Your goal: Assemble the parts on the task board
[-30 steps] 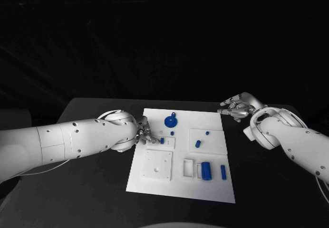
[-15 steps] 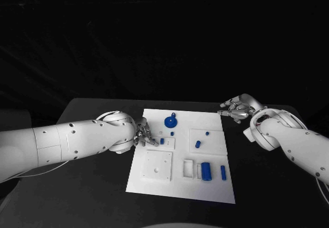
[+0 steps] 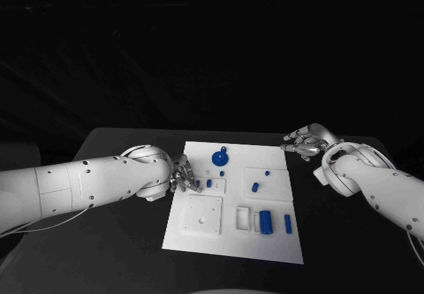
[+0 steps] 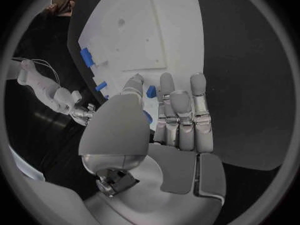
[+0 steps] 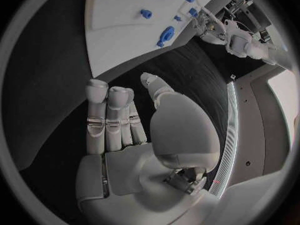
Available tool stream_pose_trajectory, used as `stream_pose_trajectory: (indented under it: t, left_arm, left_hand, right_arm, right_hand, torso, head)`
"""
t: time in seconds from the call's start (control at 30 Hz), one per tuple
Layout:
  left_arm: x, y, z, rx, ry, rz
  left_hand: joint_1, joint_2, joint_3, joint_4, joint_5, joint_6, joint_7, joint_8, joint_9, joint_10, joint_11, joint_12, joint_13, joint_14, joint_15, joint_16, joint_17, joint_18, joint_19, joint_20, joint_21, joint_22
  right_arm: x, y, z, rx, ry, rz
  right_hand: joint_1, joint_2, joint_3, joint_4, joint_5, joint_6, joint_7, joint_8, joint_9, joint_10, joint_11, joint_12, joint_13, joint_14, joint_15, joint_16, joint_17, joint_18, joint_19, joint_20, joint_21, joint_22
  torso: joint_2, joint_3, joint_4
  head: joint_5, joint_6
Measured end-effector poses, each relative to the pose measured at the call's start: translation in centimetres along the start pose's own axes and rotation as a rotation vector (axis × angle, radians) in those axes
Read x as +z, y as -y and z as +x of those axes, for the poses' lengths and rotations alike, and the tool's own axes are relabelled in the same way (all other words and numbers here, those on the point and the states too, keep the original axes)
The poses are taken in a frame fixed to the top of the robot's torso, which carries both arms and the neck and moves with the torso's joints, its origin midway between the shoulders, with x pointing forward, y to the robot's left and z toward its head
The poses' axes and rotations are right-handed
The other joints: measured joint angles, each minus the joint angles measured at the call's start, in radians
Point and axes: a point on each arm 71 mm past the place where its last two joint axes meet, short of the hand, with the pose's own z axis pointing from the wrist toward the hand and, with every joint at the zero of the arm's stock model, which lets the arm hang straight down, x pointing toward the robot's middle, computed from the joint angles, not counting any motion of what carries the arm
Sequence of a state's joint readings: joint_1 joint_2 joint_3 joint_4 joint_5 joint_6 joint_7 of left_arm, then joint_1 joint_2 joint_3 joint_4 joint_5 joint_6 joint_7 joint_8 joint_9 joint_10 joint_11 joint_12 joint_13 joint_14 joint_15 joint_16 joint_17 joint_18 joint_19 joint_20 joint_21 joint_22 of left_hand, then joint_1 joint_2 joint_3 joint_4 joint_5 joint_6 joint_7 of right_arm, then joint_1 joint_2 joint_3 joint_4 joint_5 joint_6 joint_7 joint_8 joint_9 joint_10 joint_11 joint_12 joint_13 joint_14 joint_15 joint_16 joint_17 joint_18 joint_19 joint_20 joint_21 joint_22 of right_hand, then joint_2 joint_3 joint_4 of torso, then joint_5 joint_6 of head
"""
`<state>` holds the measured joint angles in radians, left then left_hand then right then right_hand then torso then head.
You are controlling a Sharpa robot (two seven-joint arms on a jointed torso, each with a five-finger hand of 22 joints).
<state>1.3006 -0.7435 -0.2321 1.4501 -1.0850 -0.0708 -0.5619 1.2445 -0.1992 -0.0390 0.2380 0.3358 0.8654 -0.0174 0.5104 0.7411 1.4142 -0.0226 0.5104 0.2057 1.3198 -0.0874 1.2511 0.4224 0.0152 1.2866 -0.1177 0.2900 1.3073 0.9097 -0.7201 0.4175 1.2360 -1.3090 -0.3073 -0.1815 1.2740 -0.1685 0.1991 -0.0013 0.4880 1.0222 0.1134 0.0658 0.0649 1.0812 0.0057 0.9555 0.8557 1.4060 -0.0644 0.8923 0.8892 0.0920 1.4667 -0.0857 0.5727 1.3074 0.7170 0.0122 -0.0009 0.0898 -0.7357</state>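
My left hand [image 3: 181, 174] sits at the left edge of the task board [image 3: 231, 245], fingers [image 4: 167, 87] apart, holding nothing. The small blue peg [image 3: 208, 182] lies just beyond the fingertips, toward the board's middle, long axis roughly along the board's length. I judge the left hand the nearer one. My right hand [image 3: 305, 140] hovers over the tabletop [image 3: 124, 147] off the far right corner, fingers apart, empty. Whether the left fingertips touch the peg I cannot tell.

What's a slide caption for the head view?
Left hand at the task board's left edge beside a small blue part; right hand hovers empty off its far right corner.
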Motion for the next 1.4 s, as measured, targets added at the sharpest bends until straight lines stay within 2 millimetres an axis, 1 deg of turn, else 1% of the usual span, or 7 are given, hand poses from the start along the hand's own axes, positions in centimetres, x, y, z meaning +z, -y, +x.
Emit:
stream_pose_trajectory:
  t: [0.07,0.17,0.23,0.5,0.73,1.1,1.4]
  left_arm:
    - [-0.2,-0.2,-0.3,-0.006,0.004,0.001]
    - [-0.5,-0.6,-1.1,-0.026,0.017,0.003]
    - [-0.7,-0.6,-1.7,-0.040,0.028,0.014]
    - [-1.7,0.6,-4.5,-0.096,0.105,0.108]
    - [-2.0,2.1,-5.4,-0.142,0.161,0.222]
    - [-0.6,5.5,-4.8,-0.077,0.243,0.418]
    - [1.0,7.2,-2.5,0.108,0.285,0.538]
  left_hand:
    - [0.008,-0.003,0.004,0.011,0.000,-0.075,0.075,0.004,0.000,-0.024,0.005,-0.007,-0.013,-0.004,0.004,0.000,-0.003,0.000,-0.003,0.004,-0.006,0.000]
    - [0.019,-0.014,0.003,0.032,0.000,-0.132,0.118,-0.008,-0.582,-0.056,0.019,-0.043,-0.039,-0.031,0.017,-0.024,-0.015,0.000,-0.020,0.026,-0.030,0.000]
    - [0.031,-0.011,0.003,0.031,-0.004,-0.141,0.126,-0.023,-0.666,-0.066,0.023,-0.052,-0.053,-0.032,0.018,-0.035,-0.031,0.000,-0.022,0.028,-0.048,-0.001]
    - [0.068,0.001,0.003,-0.006,0.002,-0.124,0.139,-0.029,-0.675,-0.165,0.060,-0.158,-0.137,-0.077,0.048,-0.131,-0.098,0.016,-0.032,0.054,-0.143,-0.063]
    - [0.229,0.114,0.108,-0.158,0.049,-0.001,0.138,-0.080,-0.680,-0.188,0.067,-0.275,-0.144,-0.097,0.054,-0.229,-0.148,0.016,-0.043,0.060,-0.195,-0.095]
    - [0.231,0.134,0.235,-0.301,-0.198,0.206,0.125,-0.336,-0.677,-0.177,0.081,-0.433,-0.145,-0.074,0.064,-0.276,-0.159,0.047,-0.074,0.061,-0.163,0.001]
    - [0.200,0.104,0.239,-0.324,-0.209,0.269,0.114,-0.441,-0.675,-0.206,0.094,-0.444,-0.146,-0.053,0.068,-0.287,-0.152,0.047,-0.057,0.079,-0.174,0.001]
  right_arm:
    - [0.0,0.0,0.0,0.000,0.000,0.001]
    - [0.0,0.1,0.0,0.000,0.000,0.002]
    - [0.0,0.1,0.0,0.000,-0.001,0.003]
    - [0.0,0.2,0.1,0.000,0.000,0.005]
    - [0.0,0.3,0.1,0.001,0.000,0.007]
    - [0.1,0.1,0.2,0.015,0.010,0.000]
    - [0.1,0.0,0.0,0.046,0.038,-0.024]
  right_hand:
    - [0.000,0.000,0.000,0.000,0.000,0.000,0.000,0.000,0.000,0.000,0.000,0.000,0.000,0.000,0.000,0.000,0.000,0.000,0.000,0.000,0.000,0.000]
    - [0.000,0.000,0.000,0.000,0.000,0.000,0.000,0.000,0.000,0.000,0.000,0.000,0.000,0.000,0.000,0.000,0.000,0.000,0.000,0.000,0.000,0.000]
    - [0.000,0.000,0.000,0.000,0.002,0.000,0.000,0.000,0.000,0.000,0.000,0.000,-0.001,0.000,0.000,0.000,0.000,0.000,0.000,0.000,0.000,0.000]
    - [0.000,0.000,-0.002,0.002,0.004,0.000,0.000,0.000,0.000,0.000,0.000,0.000,-0.001,0.000,0.000,0.000,0.000,0.000,0.000,0.000,0.000,0.000]
    - [0.000,0.000,-0.003,0.003,0.004,0.000,0.000,0.000,0.000,0.000,0.000,0.000,-0.001,0.000,0.000,-0.004,0.000,0.000,0.000,0.000,0.000,0.000]
    - [0.000,0.000,0.045,-0.009,0.008,0.002,-0.001,0.000,0.000,-0.007,0.000,-0.141,-0.139,-0.041,0.001,-0.051,-0.031,0.016,-0.002,0.002,-0.238,-0.011]
    - [-0.009,-0.009,0.083,-0.033,0.008,0.009,0.006,0.000,0.000,-0.002,0.020,-0.361,-0.500,-0.077,0.016,-0.094,-0.127,0.023,-0.011,0.018,-0.407,-0.116]
  torso:
    - [0.000,0.0000,-0.0002]
    - [0.000,-0.0001,-0.0005]
    - [0.000,-0.0002,-0.0007]
    - [0.000,-0.0006,-0.0005]
    - [0.000,-0.0012,-0.0008]
    - [0.000,-0.0001,-0.0015]
    - [0.003,-0.0030,-0.0034]
  head:
    - [-0.001,0.001]
    - [-0.003,0.003]
    - [-0.004,0.004]
    - [-0.012,0.013]
    - [-0.015,0.016]
    - [-0.015,0.027]
    - [-0.019,0.033]
